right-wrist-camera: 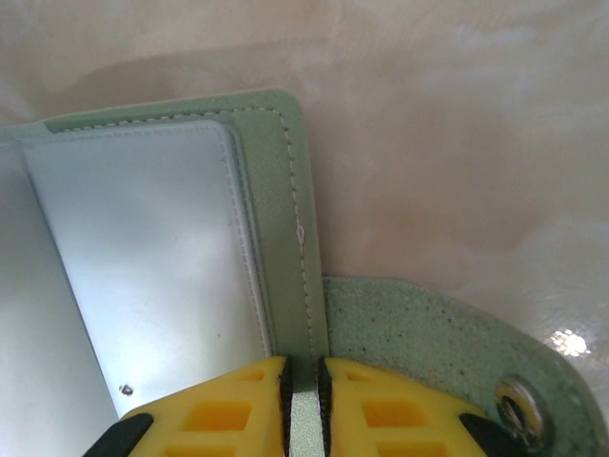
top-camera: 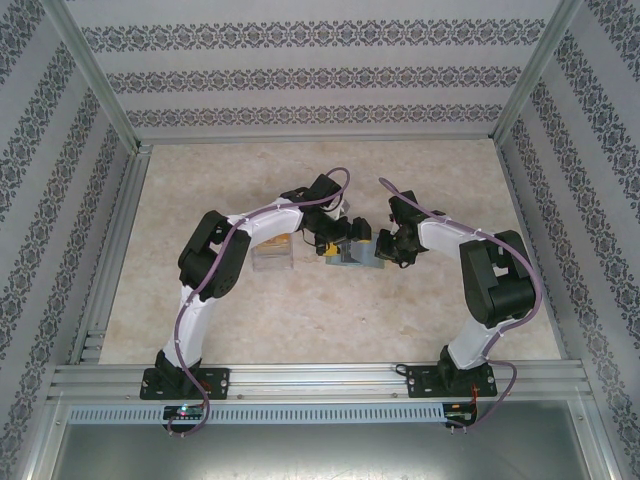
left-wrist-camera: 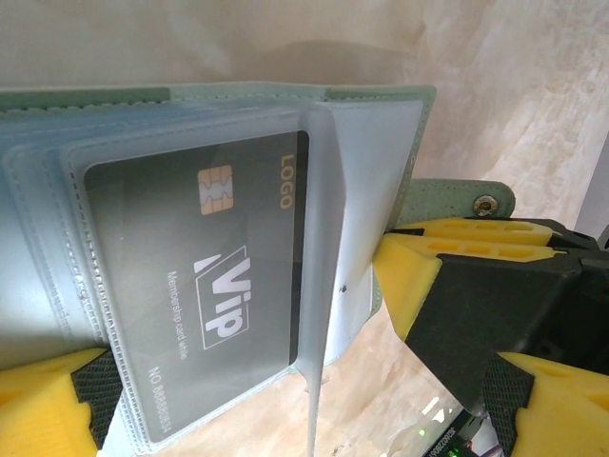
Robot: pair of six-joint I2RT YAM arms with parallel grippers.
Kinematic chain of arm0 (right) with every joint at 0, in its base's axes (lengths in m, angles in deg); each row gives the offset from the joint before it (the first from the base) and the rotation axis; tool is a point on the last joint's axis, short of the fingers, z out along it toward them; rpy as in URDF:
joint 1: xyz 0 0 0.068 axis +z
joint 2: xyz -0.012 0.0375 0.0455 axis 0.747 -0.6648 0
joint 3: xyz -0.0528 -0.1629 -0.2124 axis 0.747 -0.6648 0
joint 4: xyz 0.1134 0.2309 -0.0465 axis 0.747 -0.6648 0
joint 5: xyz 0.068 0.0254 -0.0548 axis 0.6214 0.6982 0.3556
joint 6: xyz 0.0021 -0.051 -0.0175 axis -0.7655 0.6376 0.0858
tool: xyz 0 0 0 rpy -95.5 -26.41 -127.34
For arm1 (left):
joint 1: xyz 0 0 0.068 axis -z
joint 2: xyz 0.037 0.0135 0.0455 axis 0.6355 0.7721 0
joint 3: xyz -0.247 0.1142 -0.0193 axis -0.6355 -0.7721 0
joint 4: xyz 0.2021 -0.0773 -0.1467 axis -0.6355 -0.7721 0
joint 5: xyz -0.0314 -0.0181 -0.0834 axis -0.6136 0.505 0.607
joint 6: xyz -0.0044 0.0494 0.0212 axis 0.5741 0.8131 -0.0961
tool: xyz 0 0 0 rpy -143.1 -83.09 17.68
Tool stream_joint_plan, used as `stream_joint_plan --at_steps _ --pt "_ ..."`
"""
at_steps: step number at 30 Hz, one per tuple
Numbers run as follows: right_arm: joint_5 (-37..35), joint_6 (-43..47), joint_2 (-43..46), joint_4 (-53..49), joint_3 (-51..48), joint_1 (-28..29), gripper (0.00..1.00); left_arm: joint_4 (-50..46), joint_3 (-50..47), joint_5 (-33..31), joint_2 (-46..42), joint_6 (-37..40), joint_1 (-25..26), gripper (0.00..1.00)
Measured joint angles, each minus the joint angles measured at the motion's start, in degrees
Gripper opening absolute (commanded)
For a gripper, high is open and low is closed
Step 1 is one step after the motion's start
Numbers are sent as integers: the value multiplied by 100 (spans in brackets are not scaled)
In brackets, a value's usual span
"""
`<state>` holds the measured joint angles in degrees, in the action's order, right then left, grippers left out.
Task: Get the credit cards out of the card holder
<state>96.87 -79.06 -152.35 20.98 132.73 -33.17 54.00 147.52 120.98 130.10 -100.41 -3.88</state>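
Note:
The grey-green card holder [top-camera: 358, 254] lies open on the table between both arms. In the left wrist view its clear sleeves [left-wrist-camera: 362, 190] fan out, and one holds a dark grey credit card [left-wrist-camera: 209, 276] with a gold chip and "VIP" print. My left gripper [left-wrist-camera: 295, 409] is open wide, its yellow fingers [left-wrist-camera: 43, 405] on either side of the sleeves and nothing pinched. My right gripper [right-wrist-camera: 303, 381] is shut on the edge of the holder's cover [right-wrist-camera: 285, 190], beside the snap strap [right-wrist-camera: 428, 333]. Its yellow finger [left-wrist-camera: 414, 276] also appears at the holder's right edge.
A clear plastic box [top-camera: 272, 254] with something orange inside stands just left of the holder, under the left arm. Patterned walls and an aluminium frame [top-camera: 320, 378] enclose the marbled tabletop [top-camera: 440, 170].

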Motion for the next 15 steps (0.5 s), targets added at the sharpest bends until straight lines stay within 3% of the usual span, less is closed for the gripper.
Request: stream_joint_plan --at_steps 15 --pt "28 -17 -7 2 2 0 21 109 -37 52 0 -44 -4 100"
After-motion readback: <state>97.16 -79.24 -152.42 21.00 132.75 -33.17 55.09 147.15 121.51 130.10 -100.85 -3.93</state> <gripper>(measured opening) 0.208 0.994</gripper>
